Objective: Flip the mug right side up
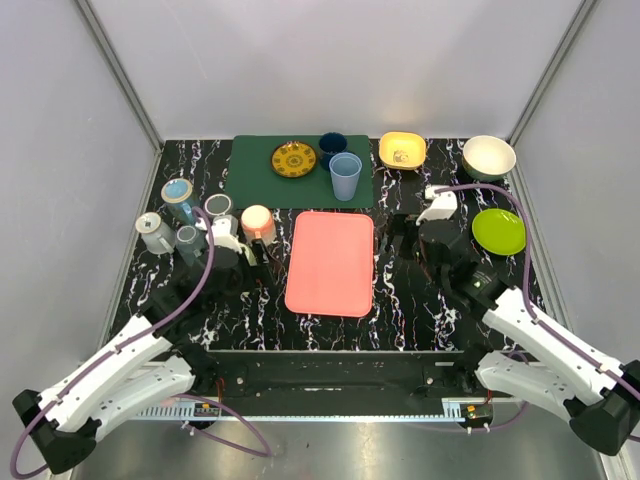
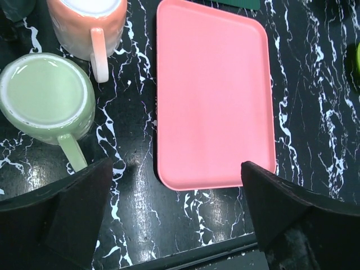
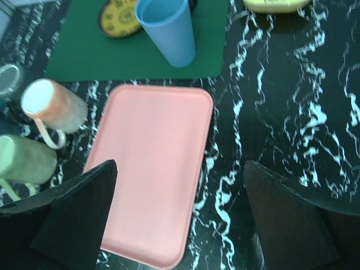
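Both arms reach forward over the worktop (image 1: 415, 305), jaws spread wide and empty; left gripper (image 2: 175, 225) hangs by the green mug (image 2: 48, 95), right gripper (image 3: 180, 219) beside the pink tray (image 3: 152, 169)

We find the green mug (image 2: 48, 95) standing bottom up on the black marbled table (image 2: 129, 185). A flat pale disc with a raised ring faces up, which we read as its base. Its handle (image 2: 73, 153) points toward the near edge. It lies left of the pink tray (image 2: 214, 95), just beside the orange mug (image 2: 90, 25), apparently not touching it.
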Robot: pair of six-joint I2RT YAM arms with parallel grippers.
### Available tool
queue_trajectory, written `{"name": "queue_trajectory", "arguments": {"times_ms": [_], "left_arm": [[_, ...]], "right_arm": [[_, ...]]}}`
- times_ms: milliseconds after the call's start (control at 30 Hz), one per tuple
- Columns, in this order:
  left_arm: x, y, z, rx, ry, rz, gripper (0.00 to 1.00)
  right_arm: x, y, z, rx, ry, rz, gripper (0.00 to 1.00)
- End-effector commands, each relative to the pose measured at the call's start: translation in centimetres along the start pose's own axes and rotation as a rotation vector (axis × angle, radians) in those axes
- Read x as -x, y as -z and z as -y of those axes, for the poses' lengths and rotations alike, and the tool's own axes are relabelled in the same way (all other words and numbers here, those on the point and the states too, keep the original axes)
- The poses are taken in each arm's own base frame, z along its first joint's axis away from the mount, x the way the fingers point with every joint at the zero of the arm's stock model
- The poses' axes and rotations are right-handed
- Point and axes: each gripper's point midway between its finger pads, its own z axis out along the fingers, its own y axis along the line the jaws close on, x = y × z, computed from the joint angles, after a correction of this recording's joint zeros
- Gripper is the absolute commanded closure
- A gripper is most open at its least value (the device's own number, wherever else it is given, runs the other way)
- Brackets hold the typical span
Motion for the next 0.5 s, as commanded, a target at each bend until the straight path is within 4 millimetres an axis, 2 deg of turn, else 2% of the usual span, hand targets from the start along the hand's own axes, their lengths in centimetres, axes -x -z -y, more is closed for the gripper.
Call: {"name": "queue_trajectory", "arguments": {"times_ms": [0,33,67,167,267,333,400,467], "left_arm": [[2.7,0.9,0.0,0.017,0.085,0.114,0.01],[2.7,1.0,-0.4,0.025,0.093,0.123,0.01],[2.7,1.1,-0.8,0.038,0.098,0.133,0.01],[2.6,1.1,-1.6,0.06,0.138,0.159,0.01],[2.8,1.1,-3.3,0.125,0.259,0.211,0.01],[2.6,0.9,-3.9,0.142,0.305,0.216,0.01],[2.4,0.7,-4.0,0.146,0.299,0.193,0.01],[1.4,0.1,-4.8,0.203,0.289,0.139,0.01]], "right_arm": [[-1.5,0.9,0.8,0.001,-0.038,-0.009,0.0],[-1.2,1.0,0.2,0.04,-0.05,0.012,0.0],[-1.7,1.4,-0.2,0.083,-0.049,0.006,0.0],[-2.0,1.3,-0.3,0.095,-0.066,0.004,0.0],[-2.5,1.4,-0.6,0.104,-0.147,-0.015,0.0],[-2.8,1.4,-1.7,0.161,-0.172,-0.032,0.0],[-3.7,1.4,-2.6,0.209,-0.168,-0.068,0.0],[-4.5,1.0,-2.5,0.196,-0.168,-0.097,0.0]]}}
